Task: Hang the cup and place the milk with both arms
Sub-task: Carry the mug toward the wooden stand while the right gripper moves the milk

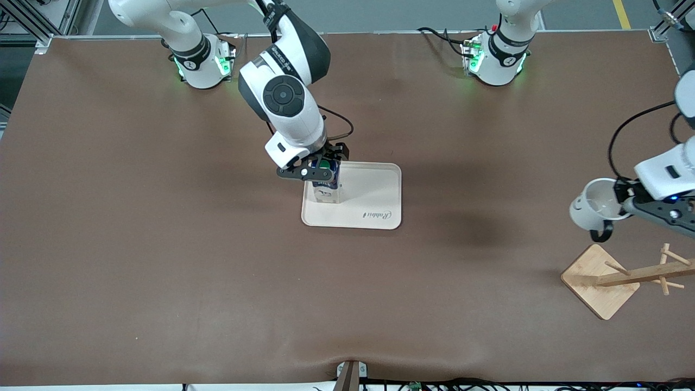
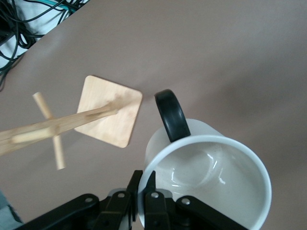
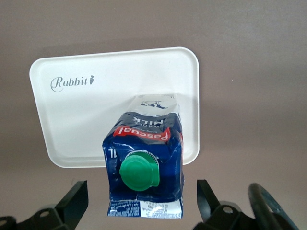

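Observation:
The milk is a dark-blue carton with a green cap. It stands upright on a cream tray, at the tray's corner toward the right arm's end. My right gripper is just above the milk, open, with its fingers wide on either side of the carton top and not touching it. My left gripper is shut on the rim of the white cup and holds it tilted in the air near the wooden rack. The cup's black handle points toward the rack's base.
The tray carries the word "Rabbit". The wooden rack has a square base and pegs, and stands at the left arm's end of the table, nearer the front camera than the cup. Cables lie off the table edge.

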Motion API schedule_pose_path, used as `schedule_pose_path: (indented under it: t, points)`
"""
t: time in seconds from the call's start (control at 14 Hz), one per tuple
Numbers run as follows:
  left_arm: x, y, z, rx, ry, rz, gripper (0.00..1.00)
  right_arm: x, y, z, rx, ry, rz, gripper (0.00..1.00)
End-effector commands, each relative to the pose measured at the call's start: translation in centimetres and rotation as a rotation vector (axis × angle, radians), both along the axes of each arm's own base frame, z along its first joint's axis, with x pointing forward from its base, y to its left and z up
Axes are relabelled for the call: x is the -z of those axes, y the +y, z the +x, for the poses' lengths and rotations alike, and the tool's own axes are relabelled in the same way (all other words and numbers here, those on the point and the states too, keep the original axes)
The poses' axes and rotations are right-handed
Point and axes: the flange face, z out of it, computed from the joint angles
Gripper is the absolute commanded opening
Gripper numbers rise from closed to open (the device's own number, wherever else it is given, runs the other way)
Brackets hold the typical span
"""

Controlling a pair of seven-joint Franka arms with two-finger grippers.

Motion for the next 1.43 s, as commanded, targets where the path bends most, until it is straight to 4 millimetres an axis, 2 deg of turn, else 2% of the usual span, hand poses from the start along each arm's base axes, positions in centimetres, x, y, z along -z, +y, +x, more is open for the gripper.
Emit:
schedule_pose_path:
  t: [0.0,0.07,0.21,0.36,0.43,0.5,0.64,0.71,0.86,0.93,1.07,1.21,1.29,1.36]
  points:
    - [-2.3,2.7,0.3,0.068,-0.022,-0.001,0.0,1.1,0.8,-0.7,-0.022,-0.024,-0.031,1.0]
    - [-2.8,3.9,0.3,0.082,-0.032,-0.026,0.0,1.5,1.1,-0.8,-0.012,-0.032,-0.036,1.0]
    - [-2.0,6.5,0.6,0.057,-0.034,-0.093,0.0,2.6,1.7,-1.0,-0.008,-0.044,-0.043,1.0]
    - [-1.3,7.3,0.8,0.043,-0.04,-0.131,0.0,3.6,1.2,-1.2,-0.044,-0.06,-0.086,0.49]
    - [-1.3,7.2,0.9,0.038,-0.05,-0.148,0.0,3.7,1.1,-1.2,-0.049,-0.062,-0.094,0.2]
    - [-1.2,7.4,1.1,0.033,-0.066,-0.159,0.0,3.6,1.1,-1.3,-0.037,-0.058,-0.097,0.0]
    - [-0.8,8.0,1.5,0.024,-0.075,-0.168,0.0,2.3,1.2,-0.8,0.001,-0.058,-0.08,0.0]
    - [-1.3,8.6,2.0,0.023,-0.093,-0.168,0.0,1.1,1.2,-0.3,0.029,-0.041,-0.068,0.0]
    - [-1.0,10.0,2.3,0.012,-0.1,-0.176,0.0,-3.0,0.3,1.4,0.14,0.056,-0.009,0.0]
    - [-1.0,10.2,2.4,0.011,-0.103,-0.178,0.0,-4.5,-0.8,2.4,0.176,0.093,0.009,0.0]
    - [-1.2,10.4,2.6,0.012,-0.119,-0.176,0.0,-5.8,-4.1,4.5,0.22,0.122,0.007,0.0]
    - [-0.8,11.3,2.7,0.002,-0.118,-0.181,0.0,-7.0,-6.1,4.5,0.222,0.134,-0.024,0.0]
    - [-0.5,11.6,2.8,-0.001,-0.121,-0.183,0.0,-7.8,-7.7,4.9,0.205,0.112,-0.043,0.0]
    - [-0.4,11.8,2.8,-0.002,-0.125,-0.184,0.0,-8.4,-10.5,5.4,0.154,0.091,-0.07,0.0]
